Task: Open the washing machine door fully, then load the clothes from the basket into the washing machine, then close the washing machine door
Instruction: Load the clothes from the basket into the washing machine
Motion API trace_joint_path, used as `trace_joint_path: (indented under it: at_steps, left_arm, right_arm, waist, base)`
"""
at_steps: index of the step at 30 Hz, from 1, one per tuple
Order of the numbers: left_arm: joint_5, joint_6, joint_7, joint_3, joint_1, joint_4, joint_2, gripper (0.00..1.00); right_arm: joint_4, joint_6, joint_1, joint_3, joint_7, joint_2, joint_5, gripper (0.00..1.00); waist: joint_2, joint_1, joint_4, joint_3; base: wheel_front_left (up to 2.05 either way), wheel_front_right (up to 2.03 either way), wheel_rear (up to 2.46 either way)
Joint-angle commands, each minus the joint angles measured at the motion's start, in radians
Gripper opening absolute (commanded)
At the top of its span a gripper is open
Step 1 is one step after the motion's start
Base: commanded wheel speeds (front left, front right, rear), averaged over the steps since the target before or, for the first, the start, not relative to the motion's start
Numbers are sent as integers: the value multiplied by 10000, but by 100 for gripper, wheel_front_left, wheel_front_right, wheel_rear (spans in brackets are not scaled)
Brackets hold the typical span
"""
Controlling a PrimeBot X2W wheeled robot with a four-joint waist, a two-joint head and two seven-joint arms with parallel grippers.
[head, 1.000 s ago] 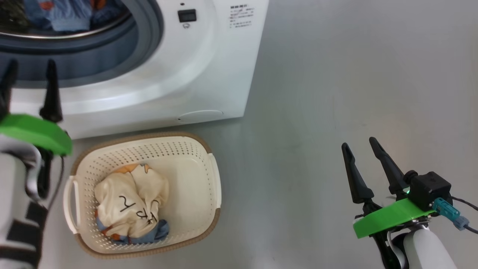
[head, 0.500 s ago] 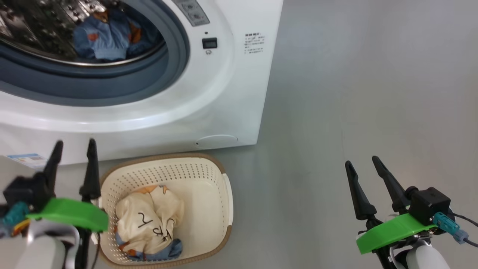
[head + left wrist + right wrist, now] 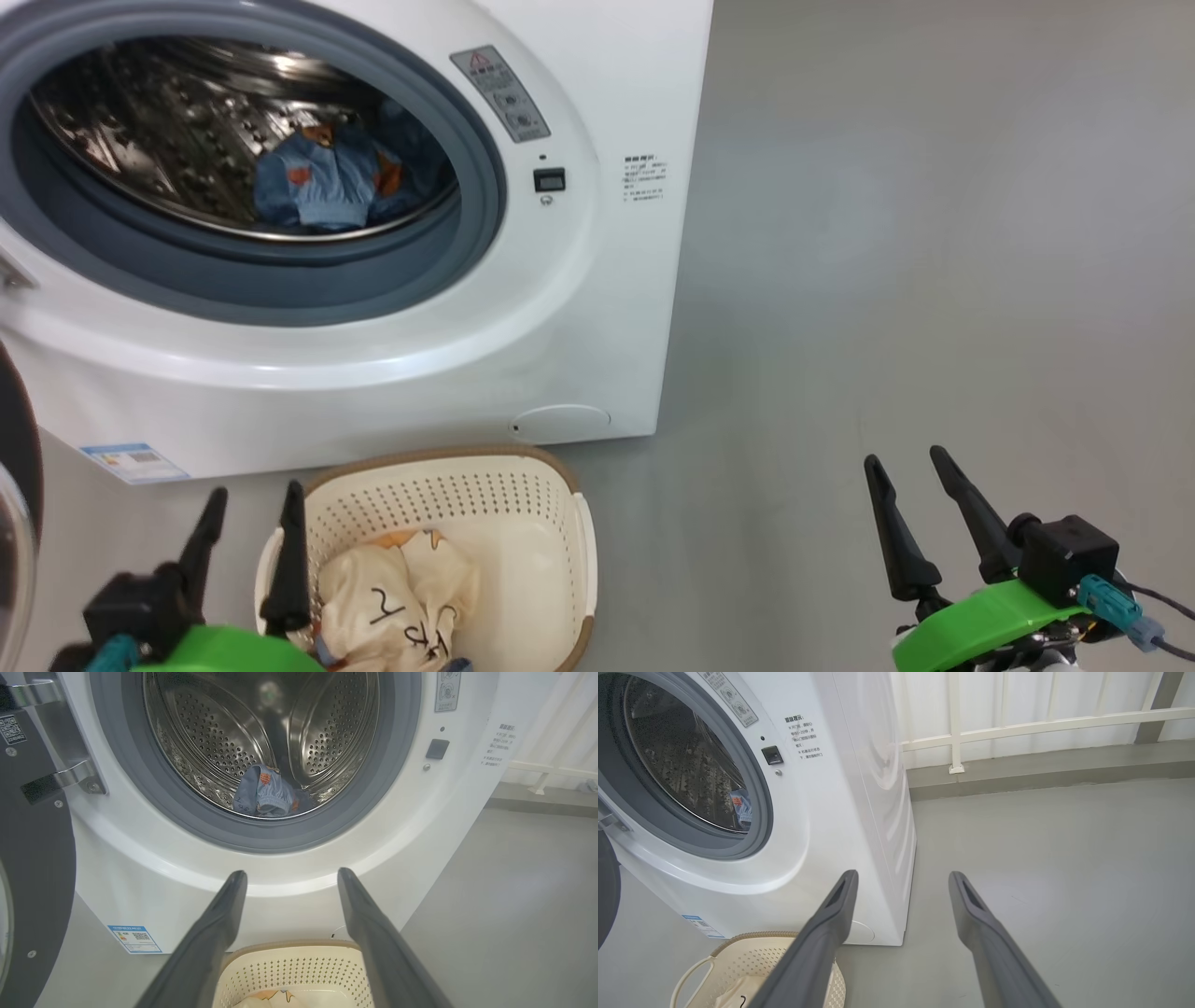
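Picking cream cartoon-print garment [image 3: 401,588] next: it sits in perforated cream plastic basket [image 3: 439,459], 6 o'clock of white front-loading washing machine [image 3: 579,308]. Left gripper [image 3: 257,490] at basket's 9 o'clock, right gripper [image 3: 904,457]: jaws spread, empty. Descend, pinch thick fold.

A matte grey floor [image 3: 887,233] is seen; along its far edge a raised grey kerb [image 3: 1064,772] is laid — on it 1 white railing [image 3: 955,718] is fixed, backed by pale panelling [image 3: 1017,695].
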Motion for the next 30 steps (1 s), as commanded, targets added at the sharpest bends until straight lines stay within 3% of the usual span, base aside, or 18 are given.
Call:
trace_joint_path:
  at_steps: [1,11,30]
  left_arm:
    - [-45,69,-96,343,-8,-285,139,100]
    - [99,118,-204,247,994,-413,-305,100]
    - [664,-208,-226,567,1375,-711,-873,100]
  right_arm:
    - [-275,16,45,196,14,4,-94,100]
    - [-424,16,507,149,155,91,-117,100]
    - [-605,16,669,225,263,138,-104,100]
  waist:
    - [0,0,54,-330]
    - [0,0,90,-1070]
    - [0,0,76,-1231]
  base:
    - [0,0,0]
    - [0,0,0]
    - [0,0,0]
